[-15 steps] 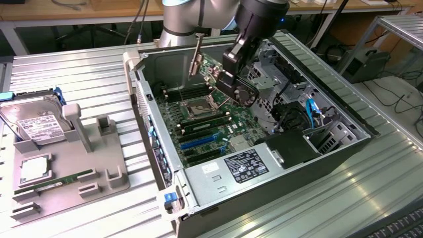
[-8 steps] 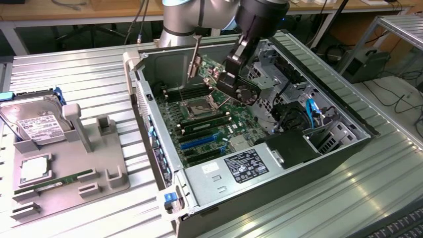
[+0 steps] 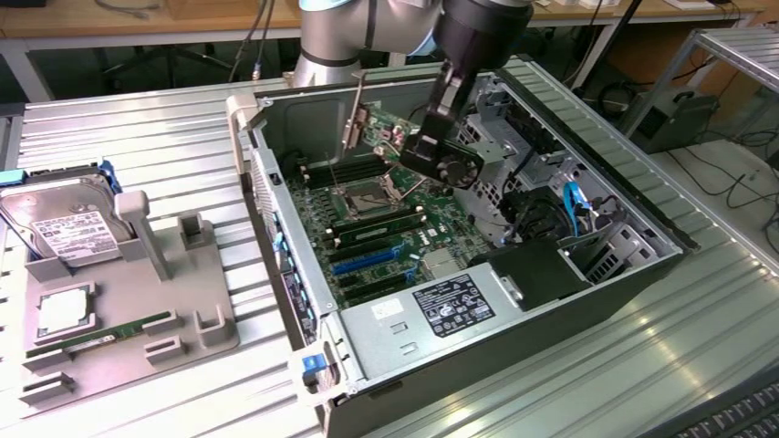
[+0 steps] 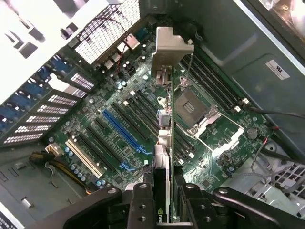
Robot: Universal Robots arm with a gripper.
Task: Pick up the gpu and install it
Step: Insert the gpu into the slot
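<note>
Gripping the gpu, pinched upright and edge-on between the fingers of the gripper, in the upper middle of the exterior view, over the green motherboard inside the open computer case.

Edge-on in the claw, the gpu hides both faces, its held end cut by the picture's edge; print on the power supply label, well apart, is unreadably small.
</note>
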